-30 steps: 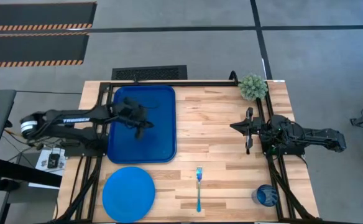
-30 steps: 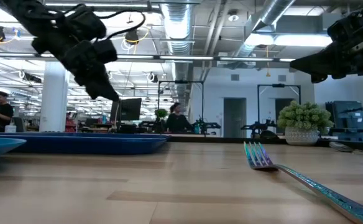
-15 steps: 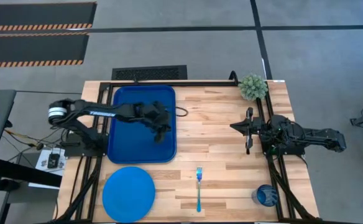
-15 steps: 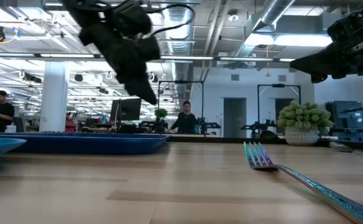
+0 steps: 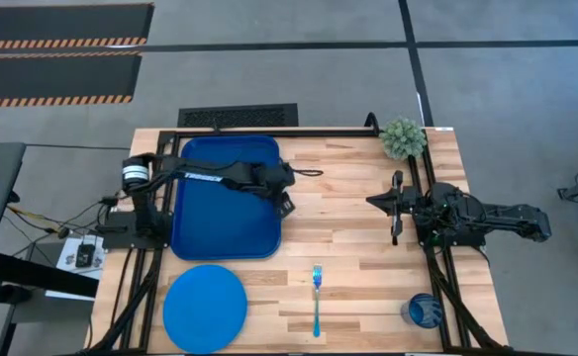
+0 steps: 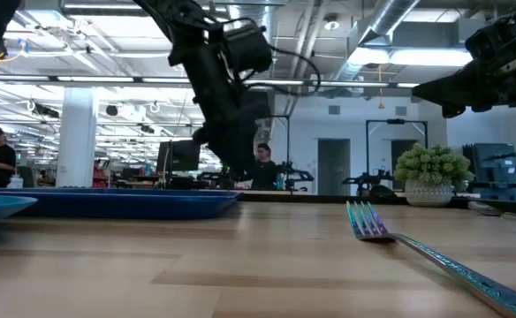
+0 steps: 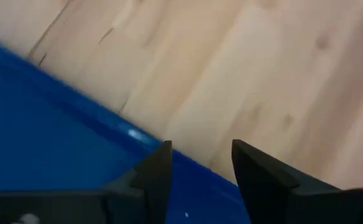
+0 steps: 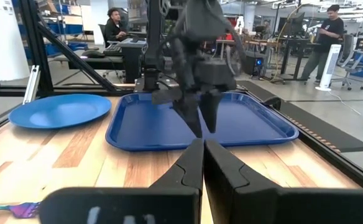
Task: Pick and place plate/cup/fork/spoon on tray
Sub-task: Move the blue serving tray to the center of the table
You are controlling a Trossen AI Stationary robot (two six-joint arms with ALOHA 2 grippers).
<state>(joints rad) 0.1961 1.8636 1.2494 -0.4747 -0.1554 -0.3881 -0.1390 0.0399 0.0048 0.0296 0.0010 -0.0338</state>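
High view: left hand, fingers apart, hangs over the tray's three-o'clock rim; right hand, fingers together, waits at three o'clock.

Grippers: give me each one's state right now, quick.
Left gripper: open, empty, over the tray edge.
Right gripper: shut, empty, parked at the table's right side.
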